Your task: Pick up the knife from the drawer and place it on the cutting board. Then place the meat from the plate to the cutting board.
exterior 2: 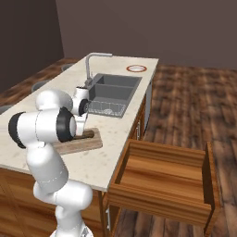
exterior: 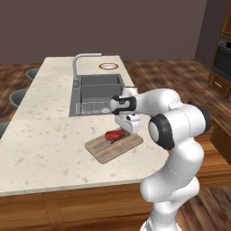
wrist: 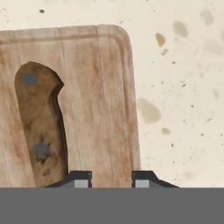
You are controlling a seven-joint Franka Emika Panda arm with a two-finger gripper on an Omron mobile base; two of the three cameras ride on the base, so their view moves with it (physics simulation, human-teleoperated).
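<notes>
The cutting board (exterior: 118,151) lies near the counter's front edge, with the knife on it. The grey blade (exterior: 102,145) points left, and the brown handle (wrist: 39,127) lies along the board by a rounded corner. The red meat (exterior: 114,135) is at the board's far edge, right at the tips of my gripper (exterior: 123,131). The gripper points down and is open near the meat. In the hand view the fingertips (wrist: 81,178) stand over the board (wrist: 100,109), and the meat is hidden there. The red-rimmed plate (exterior: 108,66) sits bare at the far end of the counter. The drawer (exterior 2: 162,178) stands pulled open with nothing in it.
A sink (exterior: 97,92) with a tall faucet (exterior: 79,63) lies just beyond the board. The open drawer juts out past the counter's right side over the wooden floor. Stools (exterior: 18,97) stand along the counter's left edge.
</notes>
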